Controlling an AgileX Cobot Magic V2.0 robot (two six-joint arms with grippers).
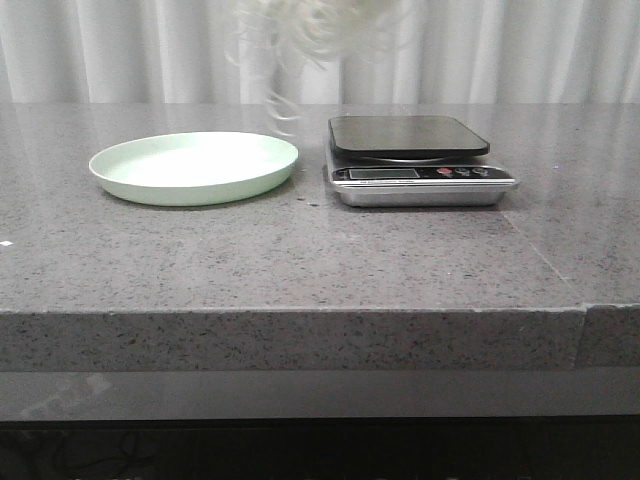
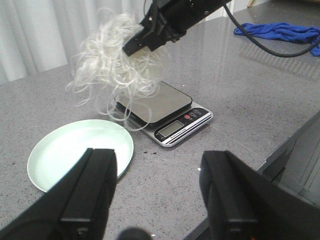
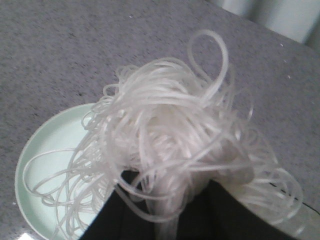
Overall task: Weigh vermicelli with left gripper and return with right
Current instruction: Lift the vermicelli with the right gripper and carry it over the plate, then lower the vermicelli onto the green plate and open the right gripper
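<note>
The right gripper (image 2: pixel 142 42) is clamped on the vermicelli (image 2: pixel 112 62), which hangs in the air beneath its fingers, above the gap between the scale (image 2: pixel 162 112) and the plate (image 2: pixel 120 137); loose loops trail down below the grip and the longest ones dangle just over the near corner of the scale's platform without clearly touching it. In the front view only the lower fringe of the noodles (image 1: pixel 310 30) shows at the upper edge, over the space between the plate (image 1: pixel 195 167) and the scale (image 1: pixel 420 160). From the right wrist camera the bundle (image 3: pixel 170 150) billows out ahead of the dark fingers, with the plate (image 3: pixel 37 165) lying below and to one side of the jaws. The left gripper (image 2: pixel 160 200) is spread wide and holds nothing, standing back from both dishes. The weighing looks done and the return leg under way, so the step in hand is likely carrying the mound across to the plate. The noodles look very light, springy and wiry, brittle rather than soft, so strands may snag on the scale's edge or snap off and scatter; a pinch through the dense middle of the tangle, as now, seems the safest hold, since stray outer loops would simply slip free
</note>
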